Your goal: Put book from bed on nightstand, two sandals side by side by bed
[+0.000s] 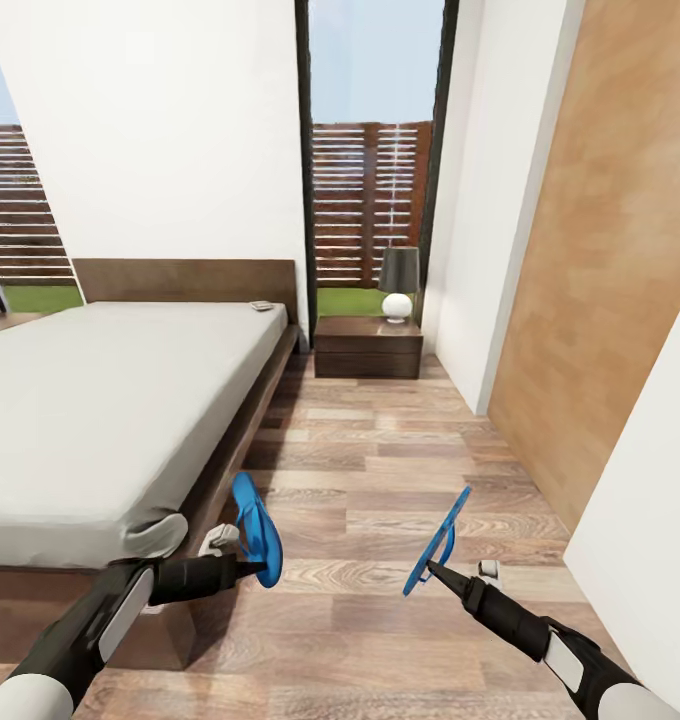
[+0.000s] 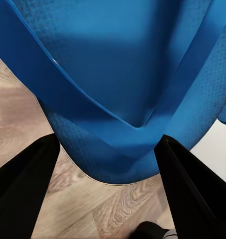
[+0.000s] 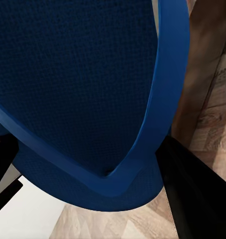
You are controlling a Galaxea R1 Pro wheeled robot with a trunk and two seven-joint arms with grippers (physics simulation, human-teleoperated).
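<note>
Two blue sandals, one per arm, both lifted off the wood-plank floor. The left gripper pinches the left sandal by one end, right next to the bed at its foot corner, with the sandal standing up on edge. The right gripper is clamped on the right sandal too, that one tilted up in the air over open floor, well apart from the first. Wrist cams are mostly blue: sole and straps sit between the black fingers on the left, same deal on the right. The book lies on the mattress up near the headboard. A nightstand with a lamp stands just beside the bed's far corner.
</note>
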